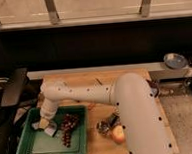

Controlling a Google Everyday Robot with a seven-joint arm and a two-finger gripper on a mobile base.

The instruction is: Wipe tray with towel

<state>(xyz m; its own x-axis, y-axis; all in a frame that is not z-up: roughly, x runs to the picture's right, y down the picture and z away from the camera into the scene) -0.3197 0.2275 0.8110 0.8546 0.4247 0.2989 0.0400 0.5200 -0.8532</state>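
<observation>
A green tray [30, 149] sits at the front left of the wooden table. My white arm reaches from the right across to the left and bends down into the tray's far left corner. My gripper [45, 123] points down there and is shut on a small pale towel [50, 129] that lies pressed on the tray floor. A bunch of dark grapes [68, 127] lies in the tray just right of the gripper, close to the towel.
An apple [117, 135] and a small metal object [106, 125] lie on the wooden table [97, 144] right of the tray. A grey bowl [175, 60] stands on the ledge at the back right. A dark chair [12, 87] is at the left.
</observation>
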